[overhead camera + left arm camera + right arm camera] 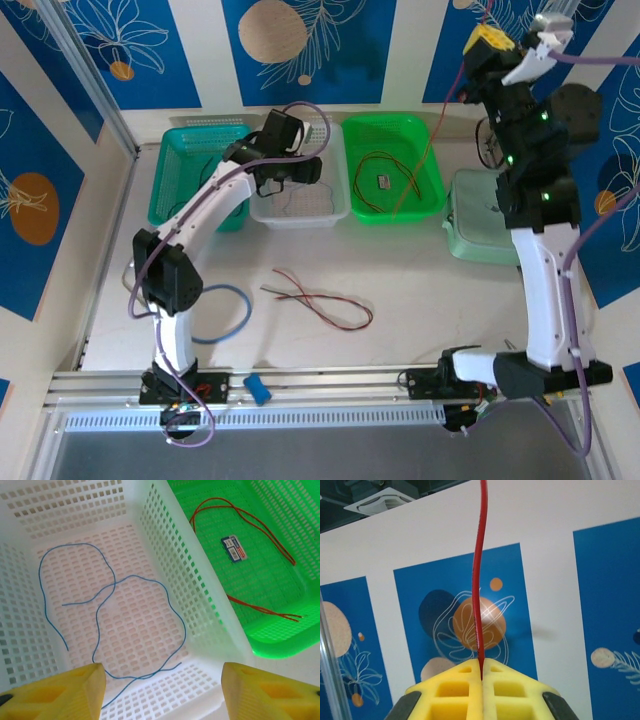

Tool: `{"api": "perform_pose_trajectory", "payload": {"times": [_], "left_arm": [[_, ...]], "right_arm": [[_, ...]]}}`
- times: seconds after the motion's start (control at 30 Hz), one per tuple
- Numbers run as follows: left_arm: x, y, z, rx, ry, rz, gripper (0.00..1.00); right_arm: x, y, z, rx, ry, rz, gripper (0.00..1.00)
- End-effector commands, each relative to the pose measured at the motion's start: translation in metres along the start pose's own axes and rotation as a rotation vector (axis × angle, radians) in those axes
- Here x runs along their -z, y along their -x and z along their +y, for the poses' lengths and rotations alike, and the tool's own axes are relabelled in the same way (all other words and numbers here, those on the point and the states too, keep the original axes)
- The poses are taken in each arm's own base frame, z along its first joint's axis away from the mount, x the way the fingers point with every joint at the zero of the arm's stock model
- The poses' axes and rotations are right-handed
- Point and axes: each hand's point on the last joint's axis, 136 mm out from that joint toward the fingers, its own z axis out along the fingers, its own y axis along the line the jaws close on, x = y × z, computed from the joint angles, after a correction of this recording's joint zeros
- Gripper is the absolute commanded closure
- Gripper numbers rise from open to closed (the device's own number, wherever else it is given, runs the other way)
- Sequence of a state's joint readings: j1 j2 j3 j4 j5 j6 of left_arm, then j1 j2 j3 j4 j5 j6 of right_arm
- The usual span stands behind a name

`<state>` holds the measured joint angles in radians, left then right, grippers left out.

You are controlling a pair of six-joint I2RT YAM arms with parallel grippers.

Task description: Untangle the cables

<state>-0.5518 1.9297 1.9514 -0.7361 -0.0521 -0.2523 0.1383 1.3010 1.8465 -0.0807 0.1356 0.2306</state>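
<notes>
Top external, near edge first: a loose bunch of cables (pixel 318 298), red, dark and brown strands crossing each other, lies on the bare table (pixel 430 320) between the two arm bases. A thick light-blue hose (pixel 238 300) is looped just left of it, by the left arm. Farther back is a row of baskets. The left pincer (pixel 288 168) hovers over the white basket (pixel 300 216). In the left wrist view its yellow fingers (pixel 75 690) are spread well apart with nothing between them, and a thin blue cable (pixel 107 605) lies in slack loops on the basket floor below. Beside it, the green basket (pixel 432 170) holds a red-orange cable (pixel 250 525) and a small label tag (pixel 233 548). Farthest and highest is the right pincer (pixel 495 45), raised at the far right with its pads pressed tight on a red cable (pixel 480 580) that runs straight out from between them. In the top view a thin orange line drops from there toward the green basket, probably the same strand, but I can't be sure. Handling guess: these are very light, limp and thin, so they need a firm pinch and will drag neighbours along at crossings. Best hold is a free end or a clear stretch away from any crossing, so one strand lifts out alone.
</notes>
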Motion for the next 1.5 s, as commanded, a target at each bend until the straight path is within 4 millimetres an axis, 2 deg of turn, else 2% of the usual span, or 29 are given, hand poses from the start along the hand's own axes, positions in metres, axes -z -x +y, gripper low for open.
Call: {"api": "perform_pose_trajectory", "payload": {"times": [0.0, 0.1, 0.17, 0.27, 0.4, 0.5, 0.63, 0.87, 1.07, 1.17, 1.23, 1.47], "left_arm": [[0.012, -0.009, -0.006, -0.003, -0.035, -0.01, 0.37], [0.013, -0.024, -0.007, 0.002, -0.043, 0.001, 0.37], [0.013, -0.035, -0.006, 0.005, -0.039, 0.019, 0.37], [0.013, -0.047, -0.006, 0.015, -0.042, 0.031, 0.36], [0.016, -0.062, -0.01, 0.035, -0.057, 0.05, 0.35], [0.018, -0.072, -0.011, 0.033, -0.058, 0.068, 0.35], [0.023, -0.081, -0.011, 0.047, -0.062, 0.072, 0.34], [0.038, -0.097, -0.007, 0.086, -0.054, 0.063, 0.33], [0.049, -0.112, -0.002, 0.1, -0.041, 0.065, 0.33], [0.056, -0.117, 0.002, 0.107, -0.03, 0.062, 0.33], [0.059, -0.122, 0.004, 0.116, -0.024, 0.059, 0.33], [0.066, -0.136, 0.008, 0.13, -0.013, 0.063, 0.33]], "right_arm": [[-0.027, 0.004, -0.008, 0.056, -0.04, -0.05, 1.0], [-0.055, -0.015, -0.019, 0.067, -0.068, -0.024, 1.0], [-0.074, -0.036, -0.024, 0.076, -0.071, 0.025, 1.0], [-0.095, -0.081, -0.031, 0.097, -0.075, 0.128, 1.0], [-0.101, -0.138, -0.031, 0.2, -0.122, 0.197, 1.0], [-0.098, -0.183, -0.032, 0.218, -0.129, 0.281, 1.0], [-0.085, -0.243, -0.059, 0.163, -0.229, 0.439, 1.0], [-0.042, -0.354, -0.091, -0.011, -0.414, 0.794, 1.0], [-0.009, -0.438, -0.115, -0.107, -0.558, 1.042, 1.0], [0.001, -0.469, -0.126, -0.167, -0.631, 1.12, 1.0], [0.002, -0.486, -0.124, -0.219, -0.619, 1.162, 1.0], [0.001, -0.522, -0.131, -0.22, -0.648, 1.256, 1.0]]}}
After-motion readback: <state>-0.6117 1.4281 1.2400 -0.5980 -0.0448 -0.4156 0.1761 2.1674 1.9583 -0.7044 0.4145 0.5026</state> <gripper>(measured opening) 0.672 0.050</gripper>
